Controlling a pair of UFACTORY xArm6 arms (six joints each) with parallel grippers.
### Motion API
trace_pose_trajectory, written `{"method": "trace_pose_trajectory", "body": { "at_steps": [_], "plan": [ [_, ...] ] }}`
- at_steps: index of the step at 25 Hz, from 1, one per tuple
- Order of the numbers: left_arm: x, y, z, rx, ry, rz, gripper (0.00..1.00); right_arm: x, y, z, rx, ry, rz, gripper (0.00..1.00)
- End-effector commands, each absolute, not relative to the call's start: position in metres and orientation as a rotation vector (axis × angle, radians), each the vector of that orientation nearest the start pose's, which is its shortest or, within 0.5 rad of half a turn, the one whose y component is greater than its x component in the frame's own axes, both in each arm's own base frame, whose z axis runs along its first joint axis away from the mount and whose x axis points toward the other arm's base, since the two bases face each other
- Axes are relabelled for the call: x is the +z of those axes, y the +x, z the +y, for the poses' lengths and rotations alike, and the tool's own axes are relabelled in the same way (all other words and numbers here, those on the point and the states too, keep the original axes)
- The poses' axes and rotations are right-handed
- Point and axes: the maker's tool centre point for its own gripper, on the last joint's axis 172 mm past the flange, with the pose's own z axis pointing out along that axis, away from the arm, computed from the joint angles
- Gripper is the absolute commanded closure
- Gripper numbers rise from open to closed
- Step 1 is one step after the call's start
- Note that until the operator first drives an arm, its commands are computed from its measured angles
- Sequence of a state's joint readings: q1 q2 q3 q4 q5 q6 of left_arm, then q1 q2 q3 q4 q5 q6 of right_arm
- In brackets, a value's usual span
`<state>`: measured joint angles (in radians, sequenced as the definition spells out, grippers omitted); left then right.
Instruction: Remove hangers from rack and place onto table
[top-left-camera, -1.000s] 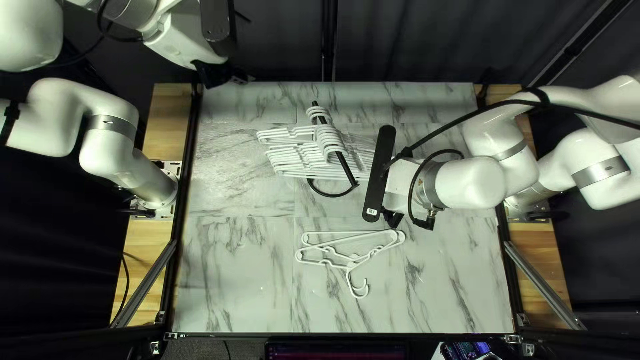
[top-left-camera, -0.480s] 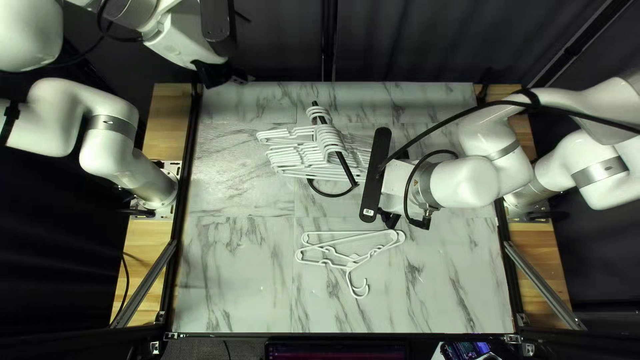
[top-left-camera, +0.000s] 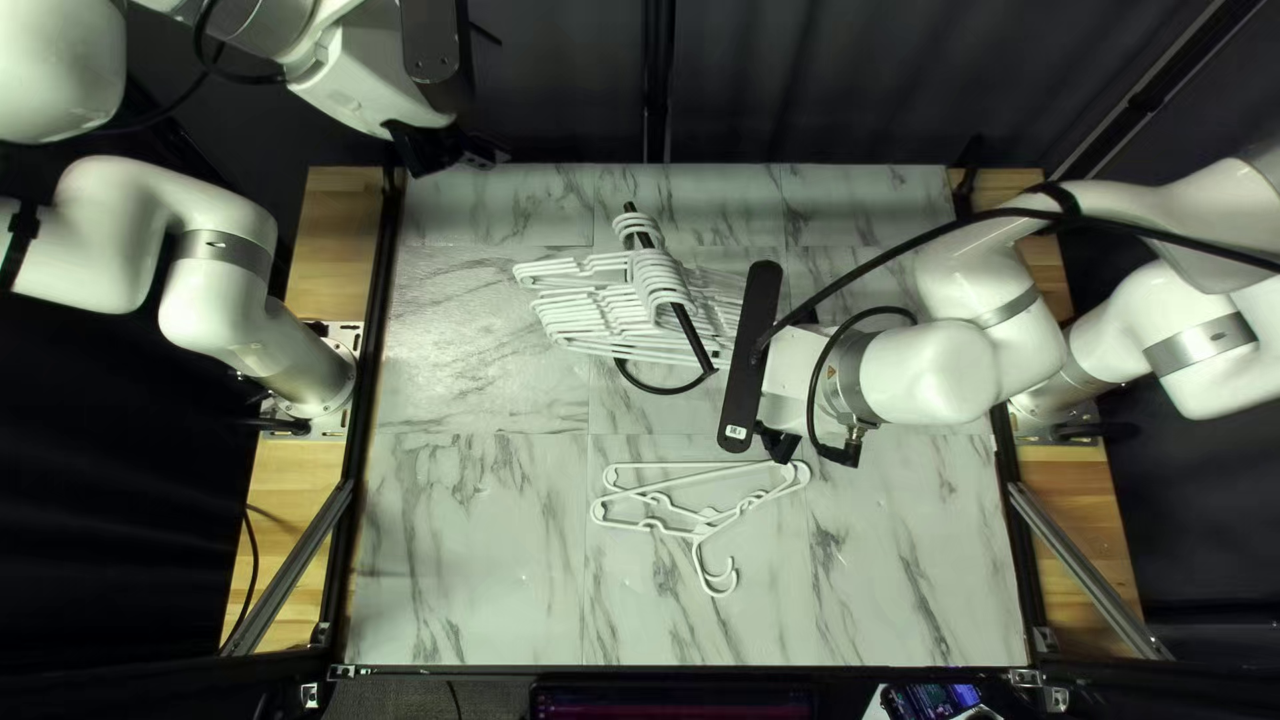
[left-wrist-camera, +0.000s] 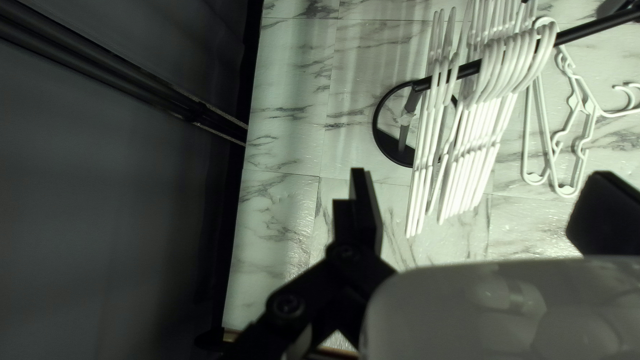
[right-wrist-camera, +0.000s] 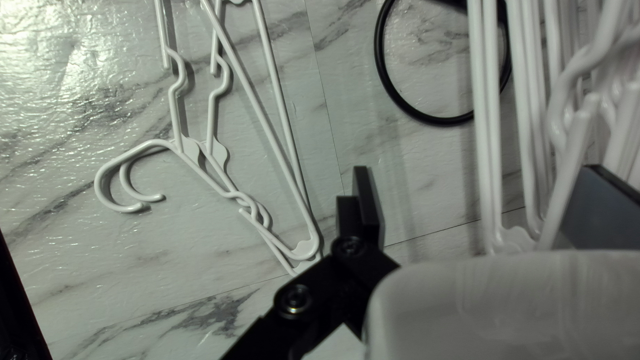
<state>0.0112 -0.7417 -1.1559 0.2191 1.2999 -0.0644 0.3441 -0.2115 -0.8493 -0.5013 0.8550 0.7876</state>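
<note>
The left claw and right claw gape empty, the latter likely to straddle hangers on the rack at upper centre, while two hangers lie on the tabletop at lower centre, apparently for clearance

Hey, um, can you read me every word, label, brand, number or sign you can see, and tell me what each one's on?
No words or numbers I can quote.
White label on the dark bar: too small to read.
Triangular sign on the right arm: too small to make out.
Screen by the table's near edge: nothing readable.
Hangers: no lettering that I can see.
</note>
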Motion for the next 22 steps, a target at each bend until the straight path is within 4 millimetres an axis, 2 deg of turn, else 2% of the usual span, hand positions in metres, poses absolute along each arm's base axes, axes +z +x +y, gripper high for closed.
{"method": "trace_pose_trajectory", "body": {
  "at_steps": [1,7,14,22],
  "plan": [
    [0.522,0.359,0.056,-0.873,-2.803,-0.115,0.0,0.227,0.471,0.092,-0.66,-3.308,0.239,0.0],
    [0.522,0.359,0.056,-0.873,-2.803,-0.115,0.0,0.229,0.473,0.099,-0.665,-3.312,0.232,0.0],
    [0.522,0.359,0.056,-0.873,-2.803,-0.115,0.0,0.231,0.462,0.097,-0.66,-3.31,0.255,0.0],
    [0.522,0.359,0.056,-0.873,-2.803,-0.115,0.0,0.232,0.46,0.096,-0.652,-3.307,0.273,0.0]
  ]
}}
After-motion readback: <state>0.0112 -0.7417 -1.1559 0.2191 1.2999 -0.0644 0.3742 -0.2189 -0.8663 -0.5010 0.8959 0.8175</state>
